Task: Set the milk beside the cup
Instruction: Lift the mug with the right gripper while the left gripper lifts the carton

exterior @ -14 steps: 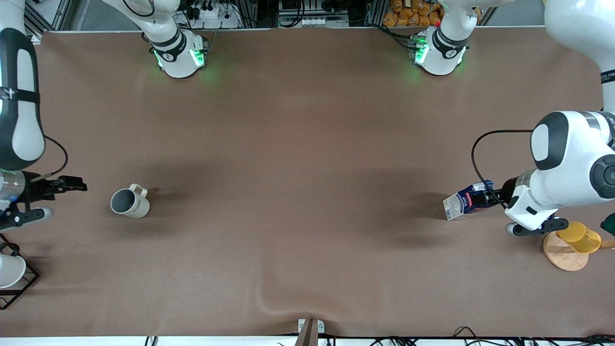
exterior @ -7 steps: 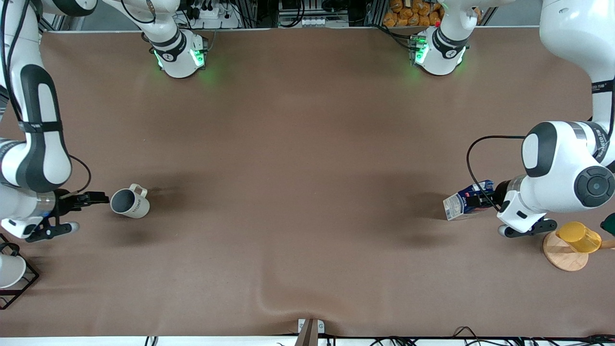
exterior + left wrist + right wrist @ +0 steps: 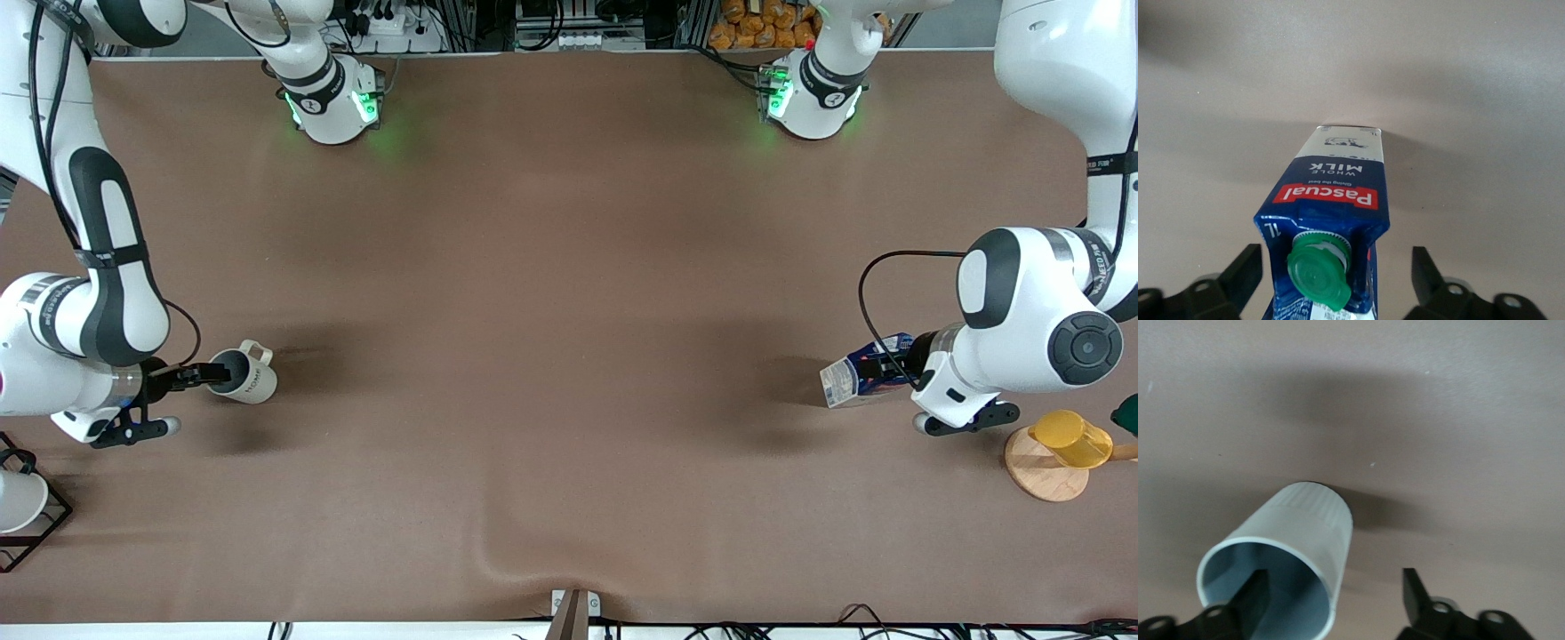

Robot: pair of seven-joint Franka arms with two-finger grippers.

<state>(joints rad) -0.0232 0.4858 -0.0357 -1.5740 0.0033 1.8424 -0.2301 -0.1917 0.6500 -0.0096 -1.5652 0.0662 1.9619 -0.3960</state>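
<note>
Milk (image 3: pixel 858 380) sits toward the left arm's end of the surface, at roughly three o'clock from the middle in the front view. It seems to stand upright, green cap facing your left gripper (image 3: pixel 1335 260). That gripper's fingers (image 3: pixel 1245 267) stand apart on either side of the carton's cap end, a gap showing on each side, so nothing is clamped yet. The cup (image 3: pixel 242 375) lies well apart at about nine o'clock, toward the right arm's end. There the right gripper (image 3: pixel 1335 583) straddles the cup's wall, one finger inside the mouth and one outside, also apart. To grip the milk well, centre the carton between the fingers and close squarely on its flat blue sides, not on the cap. Lift clear of the yellow cup (image 3: pixel 1071 437) on its wooden base, at about four o'clock from the carton.
</note>
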